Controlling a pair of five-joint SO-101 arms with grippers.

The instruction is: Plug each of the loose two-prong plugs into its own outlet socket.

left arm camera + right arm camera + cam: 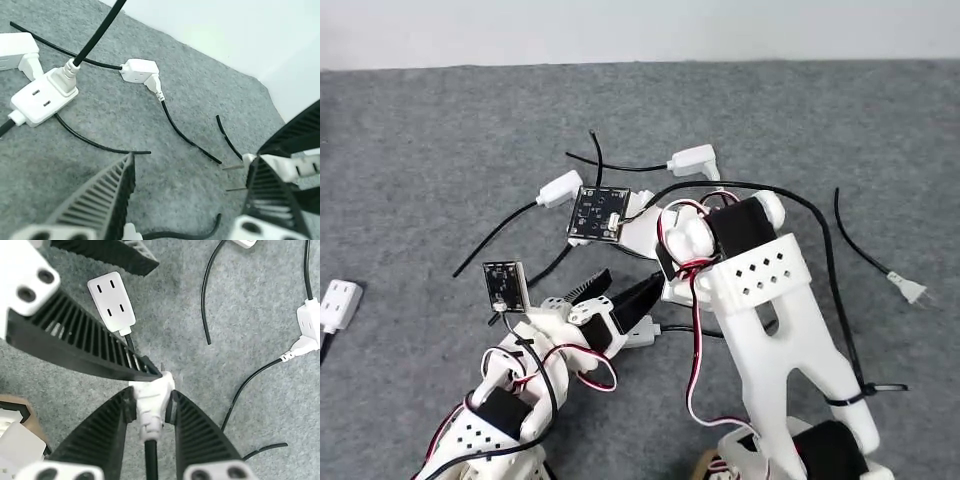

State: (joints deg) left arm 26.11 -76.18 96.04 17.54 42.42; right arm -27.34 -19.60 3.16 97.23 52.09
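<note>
Currently plug (152, 407) is off the bench (420, 130), pinched between the fingers of the right gripper (151, 399), prongs leading. Not yet seated. Nearest socket (111, 302) lies flat just ahead, slots up and empty. Left gripper (190, 167) has its fingers spread and holds nothing. One left finger (75, 345) lies across between plug and socket, blocking the straight path. Farther out, three more sockets each appear to have a cord plugged into its end, so likely three pairs are done. Left to do, by my reading: this plug, plus a bare plug (910, 290) and a lone socket (340, 300), well apart at opposite edges. Loose black cords (500, 235) cross the work area.
</note>
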